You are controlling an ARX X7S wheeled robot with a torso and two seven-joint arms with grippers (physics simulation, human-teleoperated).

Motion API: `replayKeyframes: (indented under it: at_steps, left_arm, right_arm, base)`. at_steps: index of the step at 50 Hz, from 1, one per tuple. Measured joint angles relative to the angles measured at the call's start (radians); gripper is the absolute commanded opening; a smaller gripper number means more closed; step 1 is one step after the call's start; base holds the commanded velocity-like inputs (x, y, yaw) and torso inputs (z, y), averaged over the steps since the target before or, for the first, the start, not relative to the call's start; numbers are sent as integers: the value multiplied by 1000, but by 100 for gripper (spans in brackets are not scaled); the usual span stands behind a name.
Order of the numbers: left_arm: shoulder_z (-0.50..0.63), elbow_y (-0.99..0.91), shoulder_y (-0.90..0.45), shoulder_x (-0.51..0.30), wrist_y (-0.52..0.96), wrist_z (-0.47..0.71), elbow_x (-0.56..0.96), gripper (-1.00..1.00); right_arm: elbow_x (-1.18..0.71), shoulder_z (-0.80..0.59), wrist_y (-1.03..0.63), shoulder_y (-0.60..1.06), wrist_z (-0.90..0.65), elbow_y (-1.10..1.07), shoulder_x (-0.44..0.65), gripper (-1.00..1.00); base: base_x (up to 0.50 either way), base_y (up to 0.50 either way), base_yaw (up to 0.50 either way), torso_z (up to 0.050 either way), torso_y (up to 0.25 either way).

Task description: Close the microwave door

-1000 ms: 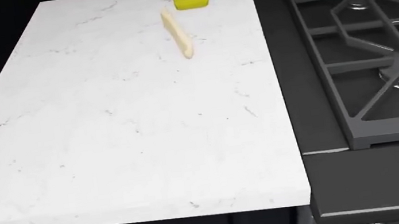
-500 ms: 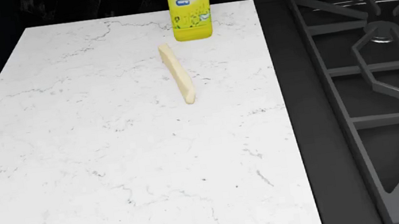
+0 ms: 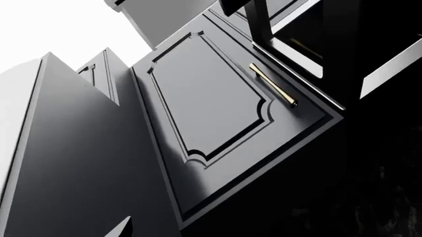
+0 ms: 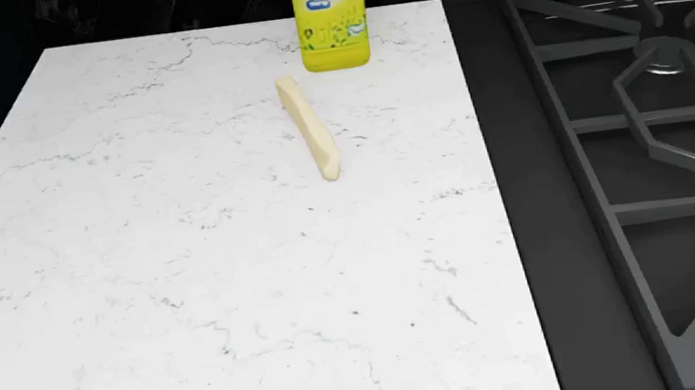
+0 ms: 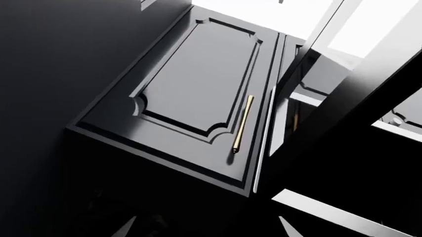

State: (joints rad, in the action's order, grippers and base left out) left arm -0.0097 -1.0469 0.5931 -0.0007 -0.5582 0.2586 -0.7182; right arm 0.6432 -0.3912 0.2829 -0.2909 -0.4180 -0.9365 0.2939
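Microwave door: a glossy dark panel [image 5: 343, 94] with a reflective face shows in the right wrist view, at about 3 o'clock from the cabinet door; whether it is the microwave door I cannot tell. It does not appear in the head view.
Cabinet door: dark, with a raised moulded panel [image 5: 197, 79] and a slim brass handle [image 5: 241, 123]; seen also from the left wrist [image 3: 204, 98], handle [image 3: 273, 85].
Left fingers: one dark tip at the bottom frame edge; their opening cannot be told.
Right fingers: two pale tips [image 5: 125, 228] at the frame edge, apart, nothing between them.
Countertop: white marble [image 4: 197, 275], with a yellow bottle [image 4: 330, 11] at 12 o'clock and a pale stick [image 4: 307, 127] just before it.
Stove: black grates [image 4: 662, 133] at 3 o'clock.
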Motion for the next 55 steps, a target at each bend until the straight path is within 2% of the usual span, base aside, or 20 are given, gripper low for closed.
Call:
replayKeyframes:
  at_steps: [12,25,43,55]
  left_arm:
    - [2,0,-1,0,1,-1,-2,100]
    - [2,0,-5,0,1,-2,0,100]
    - [-8,0,11,-1,-16,6,7,100]
    - [-8,0,11,-1,-17,9,7,100]
  right_arm:
    - [61,-6,10,-4,10,12,9,100]
    - [59,-13,-46,7,47,10,-18,100]
    - [112,-98,-380,252,433,-64,-206,100]
    - [210,-228,-554,441,583,-87,-264,100]
  base:
    - [368,-226,0,0,0]
    - [0,0,0,0,0]
    - [0,0,0,0,0]
    - [0,0,0,0,0]
